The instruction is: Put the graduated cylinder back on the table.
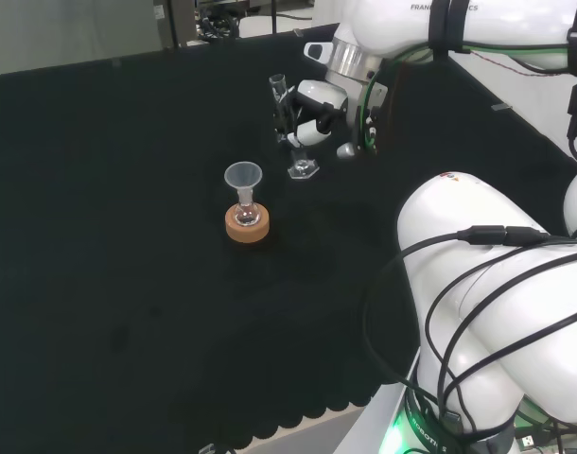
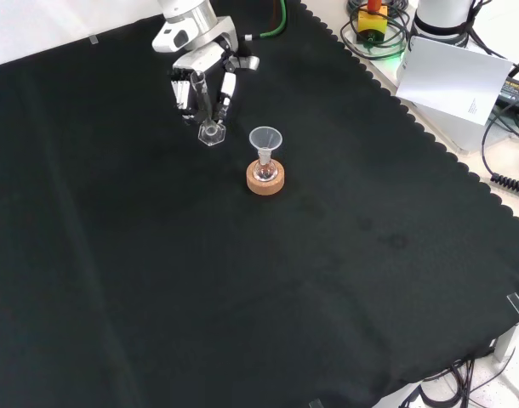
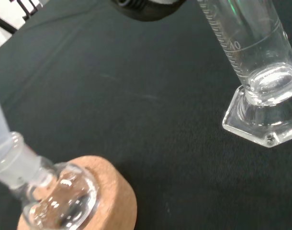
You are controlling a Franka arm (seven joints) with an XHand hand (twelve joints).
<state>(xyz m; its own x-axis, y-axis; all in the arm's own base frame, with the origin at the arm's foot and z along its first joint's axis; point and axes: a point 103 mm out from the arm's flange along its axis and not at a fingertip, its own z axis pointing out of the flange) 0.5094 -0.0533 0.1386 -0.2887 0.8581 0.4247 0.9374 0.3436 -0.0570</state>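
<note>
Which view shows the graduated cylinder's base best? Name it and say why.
The wrist view: the graduated cylinder is close, its hexagonal foot and scale marks plain against the cloth. In the front view the cylinder is small, held by the hand. In the head view the cylinder shows its foot, the tube partly behind the fingers.

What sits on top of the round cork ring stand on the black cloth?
A small clear glass flask rests on the cork ring stand, with a clear plastic funnel in its neck. The flask's underside, inside the ring, is hidden; any liquid in it cannot be made out.
</note>
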